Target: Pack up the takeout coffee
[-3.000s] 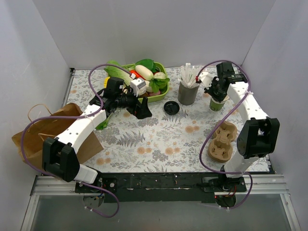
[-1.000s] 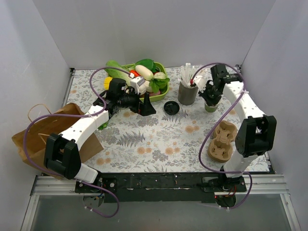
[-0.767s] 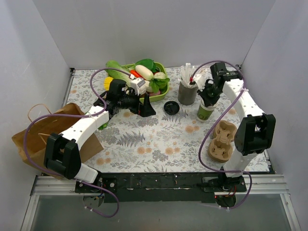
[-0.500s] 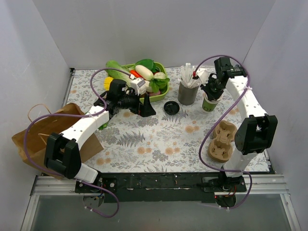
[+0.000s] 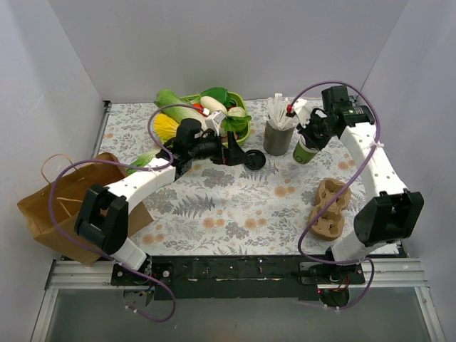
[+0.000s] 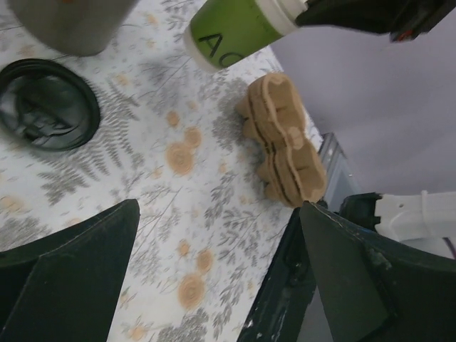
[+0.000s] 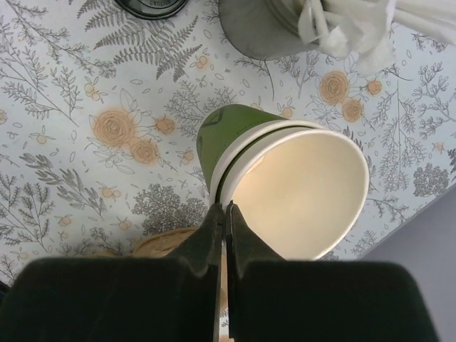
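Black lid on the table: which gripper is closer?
Left. The left gripper sits open right beside the black lid, on its left in the top view. The right gripper is to the right of the straw holder, pinching the green cup by its rim.

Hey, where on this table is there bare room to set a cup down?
Widest bare patch: the middle and near strip of the tablecloth, between the paper bag and the cardboard cup carrier. The back row is crowded: vegetable tray, black lid, straw holder and the lidless green cup are close together.
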Robot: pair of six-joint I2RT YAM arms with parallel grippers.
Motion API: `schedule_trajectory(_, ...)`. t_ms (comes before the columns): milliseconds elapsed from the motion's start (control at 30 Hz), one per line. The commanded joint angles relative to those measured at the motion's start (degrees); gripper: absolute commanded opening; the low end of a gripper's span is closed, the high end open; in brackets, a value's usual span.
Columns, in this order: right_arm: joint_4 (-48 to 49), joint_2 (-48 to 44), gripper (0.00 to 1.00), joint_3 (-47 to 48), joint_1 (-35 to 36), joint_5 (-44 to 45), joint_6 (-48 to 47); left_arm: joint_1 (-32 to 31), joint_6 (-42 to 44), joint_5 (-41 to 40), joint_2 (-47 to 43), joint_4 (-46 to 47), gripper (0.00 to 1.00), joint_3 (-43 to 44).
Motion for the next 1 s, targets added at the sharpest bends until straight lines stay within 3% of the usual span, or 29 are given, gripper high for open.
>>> schedule_trajectory(0,4.35,-8.62,0.01,-8.77,-0.16,-1.83,0.48,-4.64,-16.24,-1.38,5.05,20.57,0.98,-1.11)
schedule_trajectory(167,4.98,-11.63,0.01,-13.71,-0.07,-1.74,-0.04,-7.89,-27.86,-3.40,15.15,32.53,0.98,0.81)
schedule_trajectory(333,3.66,-10.67,0.01,-14.15,0.28,-2.80,0.48,-9.74,-34.53,-5.77,22.90,36.15,0.98,4.95)
schedule_trajectory(633,5.50,-8.82,0.01,-16.34,1.16,-4.20,3.64,-13.88,-37.10,-6.48,33.53,38.00,0.98,15.06)
schedule_trajectory(967,6.03,-8.91,0.01,-16.44,2.48,-5.35,4.70,-14.93,-36.84,-8.33,35.66,34.49,0.98,15.94)
